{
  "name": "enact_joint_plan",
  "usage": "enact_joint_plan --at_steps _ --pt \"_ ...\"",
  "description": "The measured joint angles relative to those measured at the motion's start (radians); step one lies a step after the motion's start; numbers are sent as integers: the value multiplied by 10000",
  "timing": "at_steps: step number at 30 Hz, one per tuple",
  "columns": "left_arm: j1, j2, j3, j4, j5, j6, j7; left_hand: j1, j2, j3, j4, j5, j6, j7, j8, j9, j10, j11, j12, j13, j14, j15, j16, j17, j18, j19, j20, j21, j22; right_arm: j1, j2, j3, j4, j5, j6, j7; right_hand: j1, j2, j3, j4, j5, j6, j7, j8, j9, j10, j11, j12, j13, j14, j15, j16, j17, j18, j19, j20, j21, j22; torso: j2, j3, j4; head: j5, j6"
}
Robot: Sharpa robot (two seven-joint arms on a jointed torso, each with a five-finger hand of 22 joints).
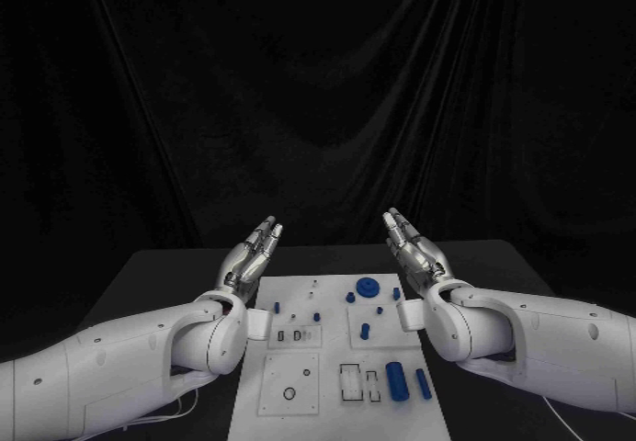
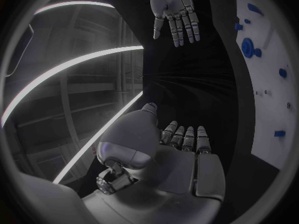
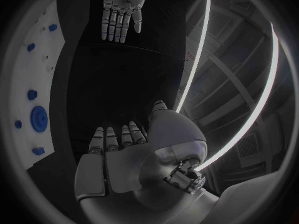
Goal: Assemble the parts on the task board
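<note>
Counter [image 1: 159, 276]: black, carrying the whole set-up.

Task board [image 1: 332, 404]: white plate at the counter's middle, running from centre toward 6 o'clock in the head view, lying flat between the two arms.

Left hand [image 1: 252, 250]: raised at about 10 o'clock of the board's far end, fingers [image 1: 269, 226] straight and close together, holding nothing, palm turned inward.

Right hand [image 1: 414, 243]: mirror pose at about 2 o'clock of the board's far end, fingers [image 1: 395, 220] extended and close together, nothing held. Both hands hover clear of the board, touching no part.

Parts, large to small:
- round blue disc [image 1: 366, 287], near the board's far edge, toward 1 o'clock;
- blue cylinder [image 1: 395, 375], lying toward 5 o'clock;
- slim blue rod [image 1: 425, 384], just beside the cylinder;
- small blue pegs [image 1: 366, 329], scattered about the board's middle;
- black ring [image 1: 289, 393], at 7 o'clock on a square insert.

Step in hand, as judged: none begun; the hands are poised at the start. The next move calls for one hand to descend on a loose part, most likely the cylinder or rod nearest the right arm, and close round it.
</note>
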Motion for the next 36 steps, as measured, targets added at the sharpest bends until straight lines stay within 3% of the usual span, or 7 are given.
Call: enact_joint_plan --at_steps 12,17,20,23,25,28,36 --pt "374 122 -554 -267 635 2441 336 944 -79 -60 72 767 55 -21 0 11 0 1 0 -6 0 1 0 -4 -2 7 88 0 2 16 3 -8 -8 416 492 265 712 -135 -91 91 -297 82 284 0 8 15 316 0 0 0 0 0 0 159 0 1 0 -8 0 0 1 0 -1" --pt "371 150 -561 -678 764 3316 378 1334 -156 -71 61 1218 85 -52 0 11 0 1 0 -8 0 2 0 -8 -2 5 116 0 2 5 -9 -12 -455 97 1249 246 808 -129 -91 91 -297 167 591 0 26 1 730 0 0 0 1 0 0 158 0 1 0 -8 -6 -2 -18 109 -488" --pt "364 136 -562 -714 782 3650 395 1334 -156 -98 87 1218 85 -52 0 11 0 1 0 -7 37 38 0 -8 -1 2 184 0 2 -12 0 -11 -524 -85 1686 229 976 -193 -54 63 -285 253 705 49 36 0 1241 0 0 -4 194 0 0 157 41 868 23 2 -12 -3 -25 134 -611" --pt "343 62 -562 -888 679 3986 408 1519 -102 -137 126 1170 85 -51 0 10 1 44 0 -7 16 326 0 -8 158 10 606 0 3 -14 8 -11 -682 -318 2188 194 1608 -212 137 -78 34 588 853 149 113 658 2548 665 301 573 1240 565 366 -91 1889 1828 1371 829 -15 -3 -25 146 -802" --pt "310 -25 -562 -1156 473 4186 412 1603 -17 -230 123 1053 121 -241 0 10 -4 178 0 -7 17 525 0 -8 403 4 1011 0 3 -14 -22 -9 -836 -555 2617 149 2019 -229 202 -143 254 1458 1349 442 276 1395 2953 1505 585 2789 1695 2116 1168 -97 3810 2290 2495 1377 -13 -4 -22 179 -979" --pt "279 -161 -563 -1456 154 4356 415 1645 -59 -327 115 1005 121 -413 0 10 -1 193 0 -6 15 534 0 -7 472 13 1137 0 3 -9 -92 -9 -1002 -873 3181 61 2435 -283 203 -144 286 1860 1467 641 324 2443 3219 2791 866 4754 1977 3068 1551 -96 5276 2693 3100 1564 -12 -4 -22 225 -1287" --pt "268 -592 -567 -1443 -637 4829 424 1969 -164 -402 87 1014 230 -303 48 27 -2 394 0 -4 4 653 0 -6 473 5 1289 0 4 349 -202 -17 -1509 -1624 4355 -434 3843 -422 316 -1072 1226 2426 1552 1054 342 2891 3438 4103 706 6091 2186 2860 1295 235 7062 3150 3293 1305 -22 -7 -50 360 -2163"
